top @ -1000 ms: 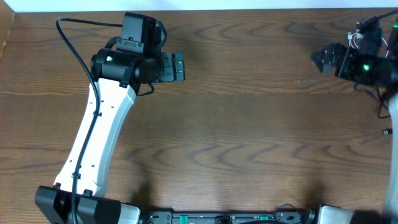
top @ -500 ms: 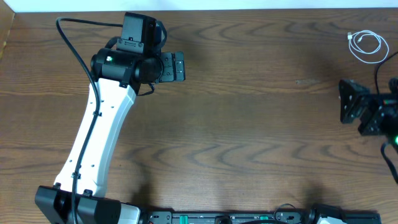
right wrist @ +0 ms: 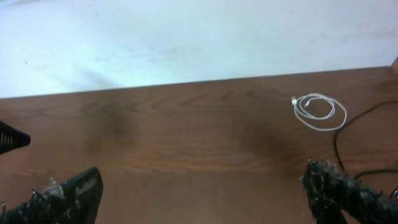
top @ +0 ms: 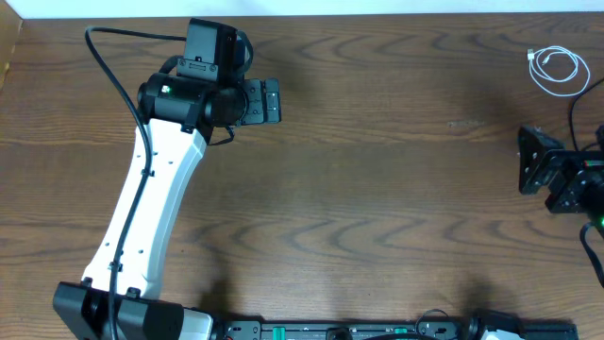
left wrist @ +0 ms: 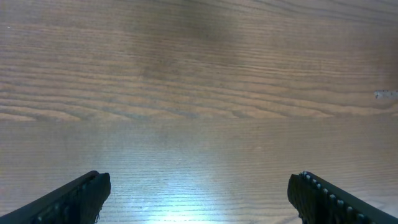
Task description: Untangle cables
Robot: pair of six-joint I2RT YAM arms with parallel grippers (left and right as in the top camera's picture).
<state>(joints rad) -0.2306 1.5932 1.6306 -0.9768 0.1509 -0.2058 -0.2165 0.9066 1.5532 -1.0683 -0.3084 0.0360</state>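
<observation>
The white cable (top: 553, 70) lies in a small loose coil at the table's far right; it also shows in the right wrist view (right wrist: 308, 119). A thin black cord (top: 573, 109) curves beside it toward the right edge, also in the right wrist view (right wrist: 341, 140); its ends are out of view. My right gripper (top: 524, 161) is open and empty, in front of the white coil and apart from it, jaws wide in its own view (right wrist: 202, 186). My left gripper (top: 276, 101) is open and empty at the back left, over bare wood (left wrist: 199, 193).
The brown wooden table (top: 377, 189) ends at a white surface along the back edge (right wrist: 186, 43). The left arm's white link (top: 151, 208) runs diagonally over the left side. Thick black arm wiring (top: 113, 71) loops at the back left.
My right gripper has moved from the back right corner toward the front, leaving the white coil lying uncovered. In the last half second it shifted only slightly. The left arm has not moved.
</observation>
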